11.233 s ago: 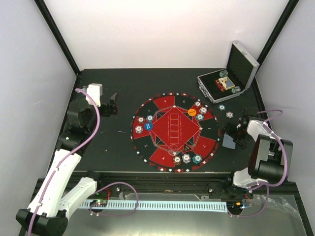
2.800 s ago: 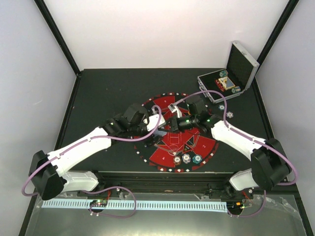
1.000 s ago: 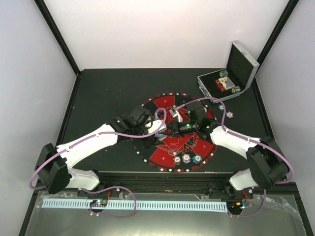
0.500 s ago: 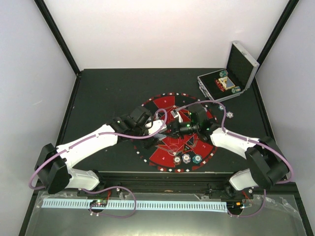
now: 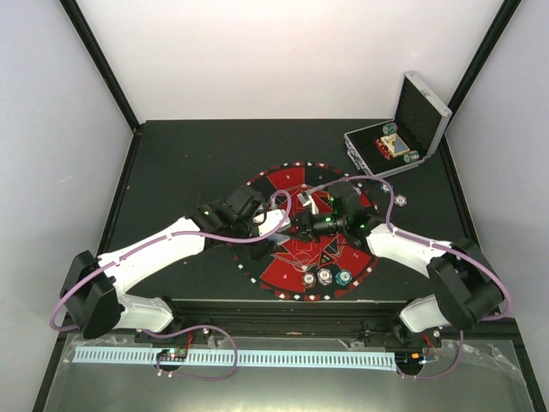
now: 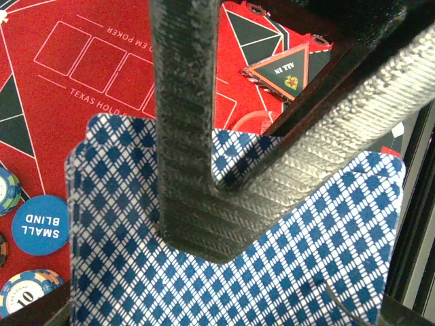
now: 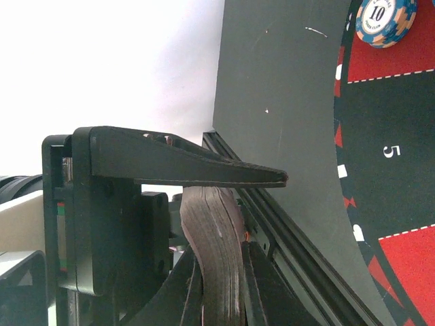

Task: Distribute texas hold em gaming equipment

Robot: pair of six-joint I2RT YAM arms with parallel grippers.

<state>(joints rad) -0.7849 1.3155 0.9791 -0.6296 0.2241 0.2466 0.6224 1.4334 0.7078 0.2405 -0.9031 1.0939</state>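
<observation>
Clamping diamond-backed cards (image 6: 129, 272), right ribbed pincer (image 5: 298, 225)

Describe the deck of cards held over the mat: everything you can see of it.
The deck of cards is a thick stack, seen edge-on in the right wrist view: dark brownish edges, slightly bowed, pinched between the right gripper's black fingers. In the left wrist view the backs carry a blue-and-white diamond lattice with white borders and rounded corners; at least two cards sit offset from each other. It is held over the red mat.
</observation>
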